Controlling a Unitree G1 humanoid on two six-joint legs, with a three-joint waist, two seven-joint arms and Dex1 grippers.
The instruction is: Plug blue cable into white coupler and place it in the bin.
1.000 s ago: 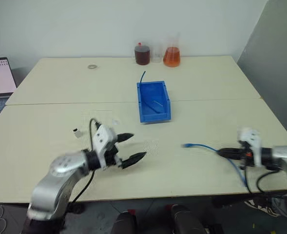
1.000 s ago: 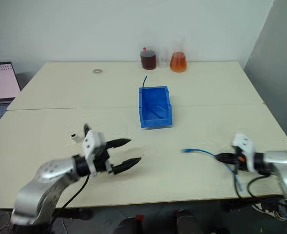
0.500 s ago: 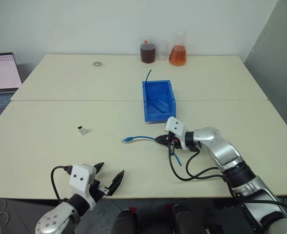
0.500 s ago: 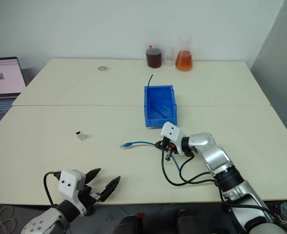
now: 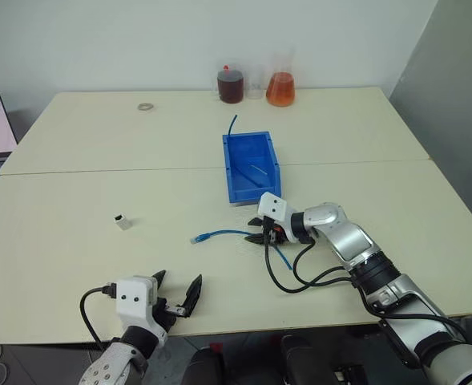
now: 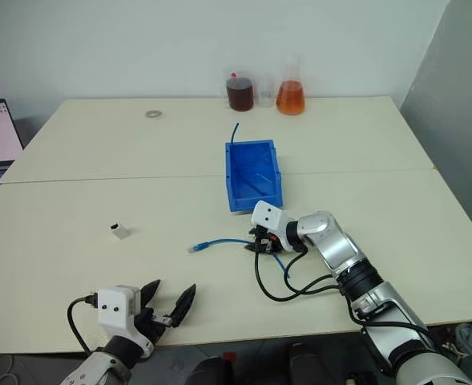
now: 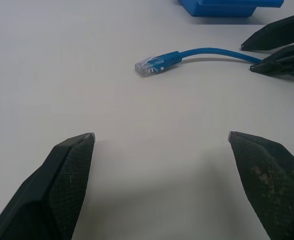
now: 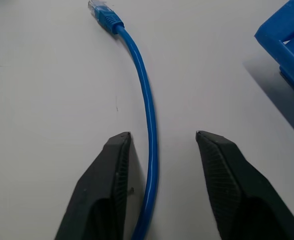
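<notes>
Hovering at the desk's near edge, the left claw (image 5: 175,293) stands spread wide and empty, its tips aimed across the desk toward the cable's plug. Farther in, near the desk's middle, the right claw (image 8: 156,145) is parted, its fingers straddling the blue cable (image 8: 147,115) without pinching it; the cord lies loose on the desk (image 5: 75,192) between them. The cable's long axis runs roughly along the desk's width, plug end (image 7: 150,65) pointing toward the left edge, where the white coupler (image 5: 123,221) sits well apart, its dark face toward the far edge. To do this step well, the left claw should probably fetch the coupler while the right regrips close behind the plug, keeping it level for insertion. Beyond, the bin (image 5: 234,164) waits past the desk's centre, open lip nearest.
</notes>
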